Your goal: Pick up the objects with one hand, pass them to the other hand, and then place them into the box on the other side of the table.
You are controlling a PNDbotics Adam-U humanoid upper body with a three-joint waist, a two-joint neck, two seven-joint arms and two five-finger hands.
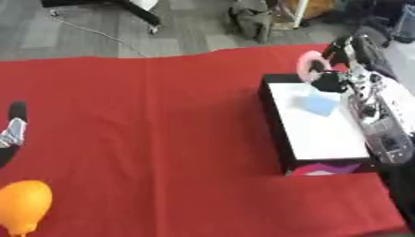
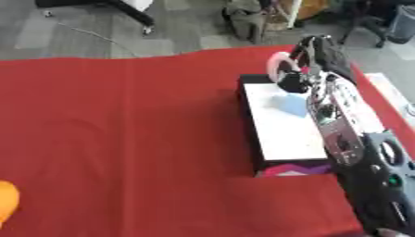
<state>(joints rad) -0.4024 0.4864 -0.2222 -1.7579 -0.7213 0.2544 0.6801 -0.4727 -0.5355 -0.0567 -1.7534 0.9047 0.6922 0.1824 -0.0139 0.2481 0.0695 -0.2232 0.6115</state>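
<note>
**Right robot hand over the box with a pink ring**

While the right arm reaches in from the right edge, the right robot hand (image 2: 312, 62) sits above the far end of the box (image 1: 320, 139), fingers curled around a pink ring (image 1: 308, 65). Ring is upright, held just over the box's far rim, not resting inside as far as I can tell.

Box: dark walls, white inside, long side running away from the camera, on the right part of the red cloth (image 1: 162, 139) covering the counter. Pink/purple print on its near end wall. One light blue piece (image 1: 318, 105) lies inside, toward the far half; shape unclear, looks like a flat slab.

Right forearm (image 2: 340, 120) runs along the right wall of the box, silver joints and black housing, partly covering that edge in the right eye view.

Left robot hand (image 1: 14, 125) only shows at the left edge in the left eye view: a dark fingertip pointing up, a bit of silver below. Can't tell whether its fingers are apart or together. Nothing visibly in it.

Orange rounded object (image 1: 24, 206) at the lower left corner of the cloth, tapered at its near end, well apart from the box and from the right hand.

Beyond the cloth: grey floor with a cable (image 1: 93, 30).
</note>
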